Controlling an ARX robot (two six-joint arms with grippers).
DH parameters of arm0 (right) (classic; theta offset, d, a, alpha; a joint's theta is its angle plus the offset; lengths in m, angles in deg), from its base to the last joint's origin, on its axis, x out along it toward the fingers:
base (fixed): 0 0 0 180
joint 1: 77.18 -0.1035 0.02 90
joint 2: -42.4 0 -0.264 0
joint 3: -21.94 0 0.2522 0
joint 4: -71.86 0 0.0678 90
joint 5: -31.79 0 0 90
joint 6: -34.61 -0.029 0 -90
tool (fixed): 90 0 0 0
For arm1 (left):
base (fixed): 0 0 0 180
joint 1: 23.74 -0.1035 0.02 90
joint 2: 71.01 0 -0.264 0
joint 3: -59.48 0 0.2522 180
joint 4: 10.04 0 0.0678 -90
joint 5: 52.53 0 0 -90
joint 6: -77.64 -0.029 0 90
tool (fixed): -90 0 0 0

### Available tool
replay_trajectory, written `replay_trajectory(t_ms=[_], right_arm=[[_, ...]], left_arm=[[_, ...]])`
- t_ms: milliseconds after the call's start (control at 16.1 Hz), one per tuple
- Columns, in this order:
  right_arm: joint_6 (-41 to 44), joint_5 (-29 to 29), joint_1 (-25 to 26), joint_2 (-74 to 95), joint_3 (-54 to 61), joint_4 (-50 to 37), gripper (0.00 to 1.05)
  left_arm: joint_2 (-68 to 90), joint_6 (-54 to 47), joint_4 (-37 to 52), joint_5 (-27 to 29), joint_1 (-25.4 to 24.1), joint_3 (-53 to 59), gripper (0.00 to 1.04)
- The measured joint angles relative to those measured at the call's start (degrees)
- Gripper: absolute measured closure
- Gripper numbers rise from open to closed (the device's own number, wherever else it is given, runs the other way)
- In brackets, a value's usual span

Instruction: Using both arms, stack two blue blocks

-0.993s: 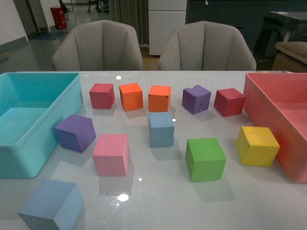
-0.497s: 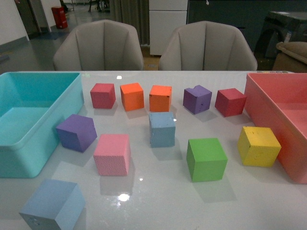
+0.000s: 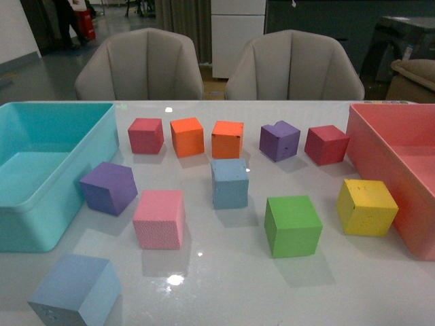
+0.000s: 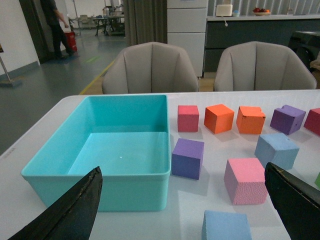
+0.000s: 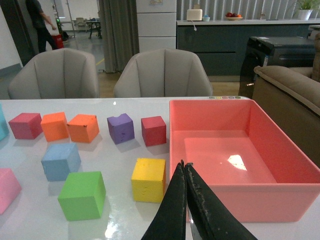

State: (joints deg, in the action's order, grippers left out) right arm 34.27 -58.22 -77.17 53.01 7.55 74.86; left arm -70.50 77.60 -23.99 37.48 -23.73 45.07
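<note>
Gaping left claw (image 4: pixel 182 169) — right claw (image 5: pixel 183 167) pinched, seemingly empty.

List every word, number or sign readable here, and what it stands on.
None can be read.
The near blue block, the middle blue block, the teal bin and the pink bin carry no print.
A small patch on the white cabinet may be a label, too blurred to read.
</note>
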Motion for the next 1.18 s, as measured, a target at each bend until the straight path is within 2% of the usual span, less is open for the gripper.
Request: replay_trajectory(t_ms=[62, 186, 497, 621, 807, 1117, 1179], right_arm=[[0.00, 0.00, 0.00, -0.92, 0.00, 1.05, 1.03], [0.00, 0.02, 0.00, -10.27, -0.04, 10.67, 1.03], [0.02, 0.04, 0.00, -10.36, -0.04, 10.99, 1.03], [0.04, 0.04, 0.00, -10.36, -0.04, 10.95, 0.94], [0.04, 0.02, 0.00, -10.36, -0.04, 10.95, 0.86], [0.04, 0.02, 0.00, -10.36, -0.04, 10.97, 0.31], [0.04, -0.02, 0.00, -10.36, -0.04, 10.97, 0.18]], left_arm=[[0.02, 0.00, 0.00, 0.00, 0.00, 0.00, 0.07], [0.02, 0.00, 0.00, 0.02, 0.00, 0.00, 0.07], [0.02, 0.00, -0.04, -0.02, 0.00, 0.00, 0.07], [0.02, 0.00, 0.07, 0.00, 0.00, 0.00, 0.07], [0.02, 0.00, 0.04, 0.00, 0.00, 0.00, 0.07], [0.13, 0.15, -0.63, 0.39, 0.11, -0.04, 0.07], [4.70, 2.84, -10.32, 8.04, 4.15, -3.76, 0.07]])
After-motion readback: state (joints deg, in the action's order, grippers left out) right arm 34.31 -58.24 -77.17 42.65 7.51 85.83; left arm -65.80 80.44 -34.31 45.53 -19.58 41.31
